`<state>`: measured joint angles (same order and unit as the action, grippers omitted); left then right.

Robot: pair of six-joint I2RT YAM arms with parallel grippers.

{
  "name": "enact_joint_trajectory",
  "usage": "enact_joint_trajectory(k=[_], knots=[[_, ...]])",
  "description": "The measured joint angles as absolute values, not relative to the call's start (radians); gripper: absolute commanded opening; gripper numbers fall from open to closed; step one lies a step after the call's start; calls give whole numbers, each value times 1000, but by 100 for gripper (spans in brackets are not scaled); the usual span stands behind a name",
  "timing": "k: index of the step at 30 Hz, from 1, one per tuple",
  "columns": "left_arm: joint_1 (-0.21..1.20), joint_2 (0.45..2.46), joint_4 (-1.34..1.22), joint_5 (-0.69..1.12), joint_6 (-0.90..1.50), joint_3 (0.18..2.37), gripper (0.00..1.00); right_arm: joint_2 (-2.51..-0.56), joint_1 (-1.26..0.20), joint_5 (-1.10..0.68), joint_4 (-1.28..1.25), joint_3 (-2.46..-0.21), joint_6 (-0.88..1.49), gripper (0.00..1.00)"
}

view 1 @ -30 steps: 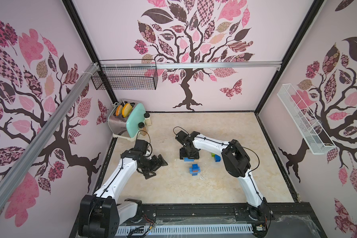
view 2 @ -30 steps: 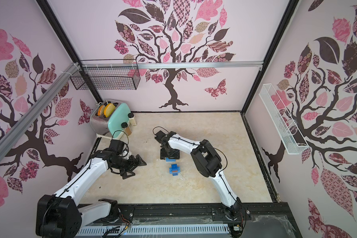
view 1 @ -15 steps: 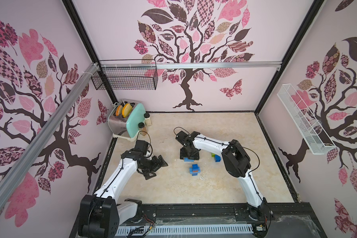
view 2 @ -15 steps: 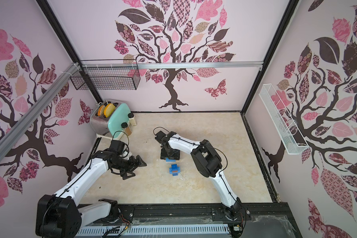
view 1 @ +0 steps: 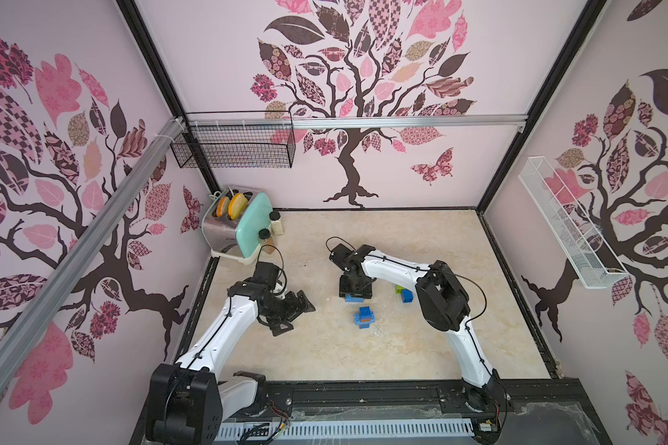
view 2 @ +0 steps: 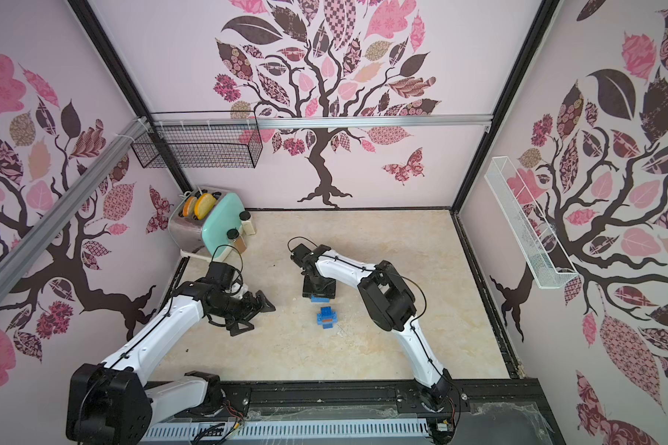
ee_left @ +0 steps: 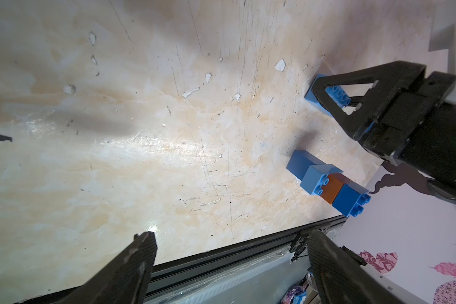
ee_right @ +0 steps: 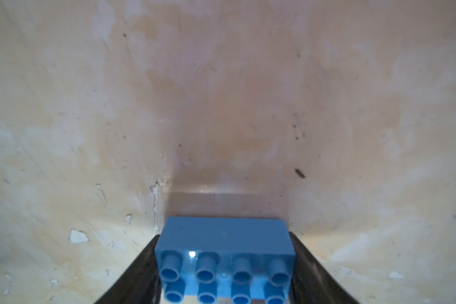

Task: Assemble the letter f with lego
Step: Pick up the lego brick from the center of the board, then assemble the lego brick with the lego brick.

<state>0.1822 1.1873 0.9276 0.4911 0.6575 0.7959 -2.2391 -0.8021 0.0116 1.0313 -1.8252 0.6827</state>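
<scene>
An oblong light blue lego brick (ee_right: 224, 237) lies studs-up on the table, with my right gripper (ee_right: 224, 237) pointing down over it and a finger pressed to each short end. In both top views the brick (view 1: 355, 298) (view 2: 320, 298) peeks out under that gripper (view 1: 355, 287) (view 2: 319, 287). A small joined cluster of blue, light blue and brown lego (view 1: 364, 316) (ee_left: 329, 181) lies just in front. A lime green brick (view 1: 400, 289) and a blue brick (view 1: 406, 296) sit beside the right arm. My left gripper (view 1: 301, 318) (ee_left: 231, 237) hovers open and empty to the left.
A toaster (view 1: 232, 227) with two small jars (view 1: 274, 221) stands in the back left corner. A black wire basket (view 1: 234, 148) hangs on the back wall and a white rack (view 1: 567, 223) on the right wall. A black rail (ee_left: 248, 252) runs along the table's front edge.
My right gripper's jaws have closed in on the light blue brick. Both arms have stayed almost where they were.
</scene>
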Motion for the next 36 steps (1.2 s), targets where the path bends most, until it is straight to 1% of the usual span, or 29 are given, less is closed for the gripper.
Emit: enact_joint_trajectory(k=[5,9,14,19,27,36], knots=[[186,1200,914,491,654,795,94,-2213,-802,8,1081,-1924,626,64],[190,1216,880,501,653,775,94,-2096,-802,1,1115,-1928,588,64],[242,1240,802,550,659,750,93,-1912,-802,-27,1137,-1860,545,65],[305,1263,620,653,719,686,94,-1783,-809,-65,1164,-1725,514,66],[319,1312,427,737,803,625,94,-1725,-830,-79,1170,-1546,508,66],[371,1372,328,791,818,624,93,-1725,-851,-83,1152,-1530,508,66]])
